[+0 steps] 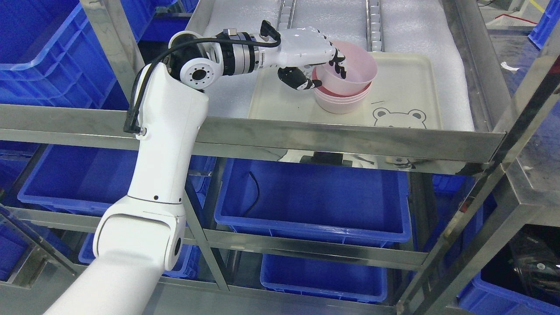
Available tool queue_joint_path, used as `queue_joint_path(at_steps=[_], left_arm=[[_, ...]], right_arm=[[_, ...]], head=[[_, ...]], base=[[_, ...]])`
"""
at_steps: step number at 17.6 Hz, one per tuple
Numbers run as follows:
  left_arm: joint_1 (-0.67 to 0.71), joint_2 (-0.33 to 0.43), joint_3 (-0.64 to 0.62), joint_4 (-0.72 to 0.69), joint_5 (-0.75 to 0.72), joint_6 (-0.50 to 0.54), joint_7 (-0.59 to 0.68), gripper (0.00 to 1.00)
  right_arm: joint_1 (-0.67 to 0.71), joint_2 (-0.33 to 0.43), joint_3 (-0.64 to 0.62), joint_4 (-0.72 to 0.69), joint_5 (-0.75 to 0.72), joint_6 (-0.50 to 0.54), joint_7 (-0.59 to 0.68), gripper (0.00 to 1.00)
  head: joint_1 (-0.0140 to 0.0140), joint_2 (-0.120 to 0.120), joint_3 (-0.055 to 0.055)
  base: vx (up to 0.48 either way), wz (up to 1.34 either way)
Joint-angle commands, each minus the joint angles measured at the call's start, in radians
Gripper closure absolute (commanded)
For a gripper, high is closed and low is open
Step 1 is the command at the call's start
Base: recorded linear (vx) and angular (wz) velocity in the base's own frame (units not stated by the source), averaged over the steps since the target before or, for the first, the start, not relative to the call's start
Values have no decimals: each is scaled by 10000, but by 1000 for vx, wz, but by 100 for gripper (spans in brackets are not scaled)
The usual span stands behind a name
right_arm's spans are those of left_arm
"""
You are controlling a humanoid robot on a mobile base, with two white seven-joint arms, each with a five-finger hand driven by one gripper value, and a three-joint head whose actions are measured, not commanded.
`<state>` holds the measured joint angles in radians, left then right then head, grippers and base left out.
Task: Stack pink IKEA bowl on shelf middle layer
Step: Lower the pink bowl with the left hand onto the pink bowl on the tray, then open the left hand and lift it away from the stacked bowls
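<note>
Left arm (162,144) rises from lower left; left hand (313,57) pinches tilted pink bowl (352,68) rim over bowl stack (341,101), cream tray (407,87), steel shelf (350,140), blue bins (315,197) below.

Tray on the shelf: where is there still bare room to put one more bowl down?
The tray is bare right of the pink bowl stack, and in front of it, left of the printed bear. The back left part is crowded: the left hand holds the top bowl there.
</note>
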<state>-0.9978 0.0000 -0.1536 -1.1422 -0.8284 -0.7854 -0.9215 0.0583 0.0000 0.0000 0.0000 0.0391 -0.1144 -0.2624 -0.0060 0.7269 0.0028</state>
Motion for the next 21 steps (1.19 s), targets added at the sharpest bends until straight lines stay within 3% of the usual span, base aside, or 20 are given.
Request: queue_joint_path(at_steps=[1, 4, 6, 8, 13, 15, 17, 21], left_arm=[[7, 175, -151, 132, 16, 0, 88, 48], [-39, 175, -166, 40, 1403, 0, 1341, 29], [-39, 175, -517, -37, 3640, 0, 1514, 26], [-9, 175, -657, -251, 4325, 0, 1499, 19], [38, 175, -719, -328, 4264, 0, 1468, 20], [83, 175, -993, -695, 5088, 0, 1530, 19], [480, 175, -2216, -1108, 6574, 0, 1514, 19], [2121, 175, -4288, -2168, 6857, 0, 1422, 18]], right_arm=[[0, -175, 46, -175, 7, -7, 0, 0], [0, -175, 46, -175, 7, -7, 0, 0], [0, -175, 46, -175, 7, -7, 0, 0], [0, -175, 46, -175, -8, -7, 0, 0], [0, -175, 46, -175, 7, -7, 0, 0], [0, -175, 46, -175, 7, -7, 0, 0], [0, -175, 46, -175, 7, -7, 0, 0], [0, -175, 31, -175, 7, -7, 0, 0]], head=[[0, 0, 0], [0, 0, 0], [0, 0, 0], [0, 0, 0], [0, 0, 0], [0, 0, 0], [0, 0, 0], [0, 0, 0]], base=[[0, 0], [0, 0], [0, 0], [0, 0], [0, 0], [0, 0], [0, 0], [0, 0]])
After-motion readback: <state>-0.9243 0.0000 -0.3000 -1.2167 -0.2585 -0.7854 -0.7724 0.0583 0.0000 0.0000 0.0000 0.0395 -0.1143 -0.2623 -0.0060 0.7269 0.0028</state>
